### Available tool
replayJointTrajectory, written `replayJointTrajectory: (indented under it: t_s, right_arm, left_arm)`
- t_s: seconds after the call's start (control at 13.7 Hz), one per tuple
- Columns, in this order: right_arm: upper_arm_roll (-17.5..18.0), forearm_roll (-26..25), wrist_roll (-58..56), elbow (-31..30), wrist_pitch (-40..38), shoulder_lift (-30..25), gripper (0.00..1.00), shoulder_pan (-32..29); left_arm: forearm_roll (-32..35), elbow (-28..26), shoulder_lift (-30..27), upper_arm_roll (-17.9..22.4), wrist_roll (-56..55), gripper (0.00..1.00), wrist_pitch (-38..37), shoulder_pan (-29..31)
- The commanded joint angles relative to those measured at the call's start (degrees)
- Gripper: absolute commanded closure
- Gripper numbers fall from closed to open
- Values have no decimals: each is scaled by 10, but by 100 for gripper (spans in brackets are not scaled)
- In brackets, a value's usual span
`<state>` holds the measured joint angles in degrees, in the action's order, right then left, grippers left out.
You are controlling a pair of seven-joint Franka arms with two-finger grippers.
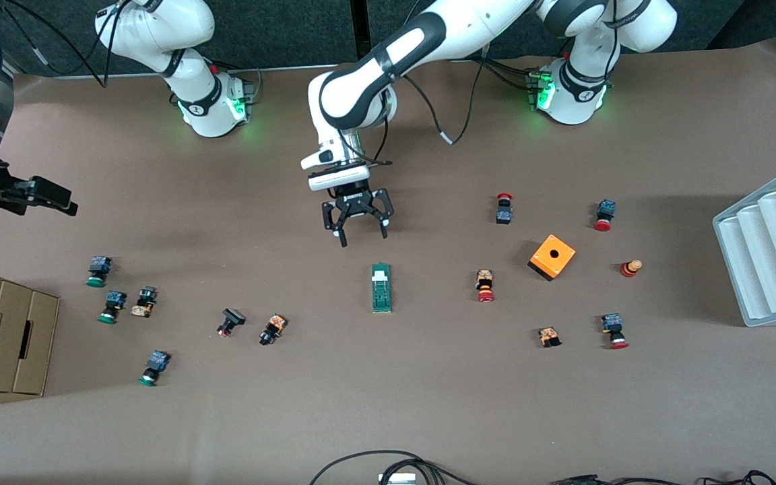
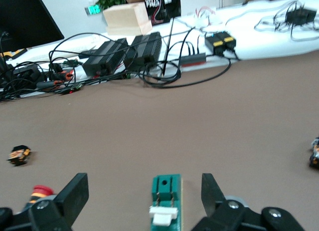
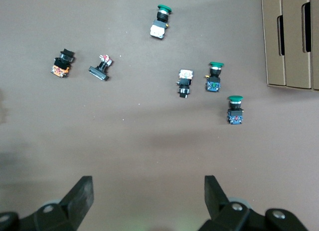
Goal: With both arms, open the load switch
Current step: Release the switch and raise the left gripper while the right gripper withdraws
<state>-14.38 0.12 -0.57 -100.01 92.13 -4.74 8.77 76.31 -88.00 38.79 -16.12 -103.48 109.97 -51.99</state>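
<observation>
The load switch (image 1: 381, 287) is a narrow dark-green block lying flat in the middle of the table, with its small white piece at the end toward the robots' bases. My left gripper (image 1: 363, 236) hangs open over the table just short of that white end. In the left wrist view the switch (image 2: 167, 201) lies between the spread fingers of the left gripper (image 2: 143, 183), untouched. My right gripper (image 1: 51, 197) waits high over the right arm's end of the table. In the right wrist view it (image 3: 148, 183) is open and holds nothing.
Green-capped push-buttons (image 1: 112, 306) lie toward the right arm's end and red-capped ones (image 1: 485, 285) toward the left arm's end. An orange cube (image 1: 552, 256) sits beside those. A cardboard box (image 1: 1, 340) and a white ribbed tray (image 1: 775, 256) stand at the two ends.
</observation>
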Motion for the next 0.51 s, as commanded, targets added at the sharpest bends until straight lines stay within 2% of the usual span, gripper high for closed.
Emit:
replayJointTrajectory:
  t_s: [0.0, 0.29, 0.44]
  right_arm:
    - [-3, -12, -5, 29, 0, 13, 1, -1]
    - [-4, -15, 1, 40, 4, 15, 1, -1]
    - [-5, -15, 0, 40, 0, 15, 1, -1]
  left_arm:
    - [-61, -11, -41, 5, 78, 0, 10, 14]
    - [-138, -13, -88, 3, 166, 0, 6, 48]
    - [-174, -16, -115, 2, 256, 0, 1, 65]
